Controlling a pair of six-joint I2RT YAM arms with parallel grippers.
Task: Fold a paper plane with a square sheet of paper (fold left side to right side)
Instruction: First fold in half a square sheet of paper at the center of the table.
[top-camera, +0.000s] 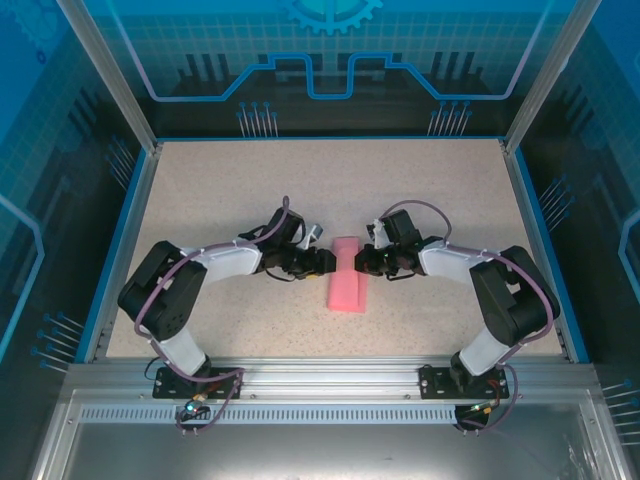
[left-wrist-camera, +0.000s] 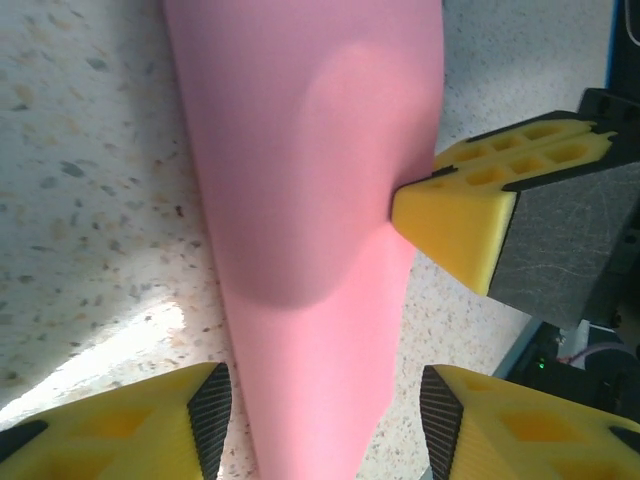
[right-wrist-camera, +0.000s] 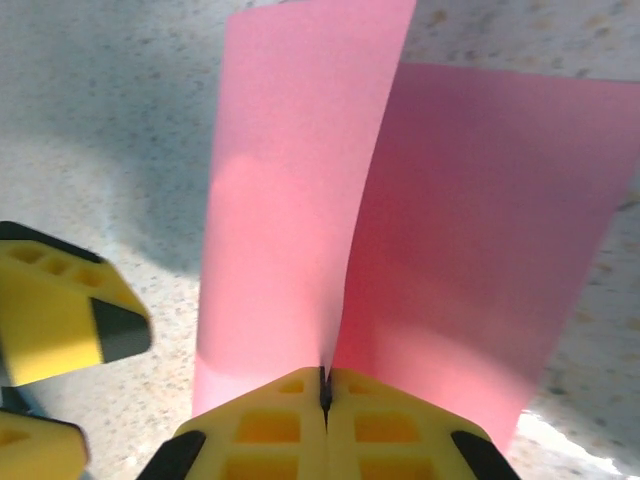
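Note:
The pink square sheet of paper (top-camera: 347, 272) lies at the table's middle as a long narrow strip, doubled over. My right gripper (right-wrist-camera: 325, 398) is shut on one thin edge of the paper (right-wrist-camera: 300, 200). That layer stands up from the part lying flat (right-wrist-camera: 480, 230). In the top view the right gripper (top-camera: 365, 260) is at the strip's right side and my left gripper (top-camera: 322, 262) at its left side. The left gripper (left-wrist-camera: 325, 420) is open, its fingers (left-wrist-camera: 170, 420) straddling the pink strip (left-wrist-camera: 310, 180) without touching it. The right gripper's yellow fingertips (left-wrist-camera: 470, 215) meet the strip's edge.
The speckled tabletop (top-camera: 250, 190) has blue rails along its left and right edges (top-camera: 118, 240). Both arms reach inward from their bases at the near edge (top-camera: 190, 365). The left gripper's yellow fingers (right-wrist-camera: 60, 320) sit close beside the right gripper.

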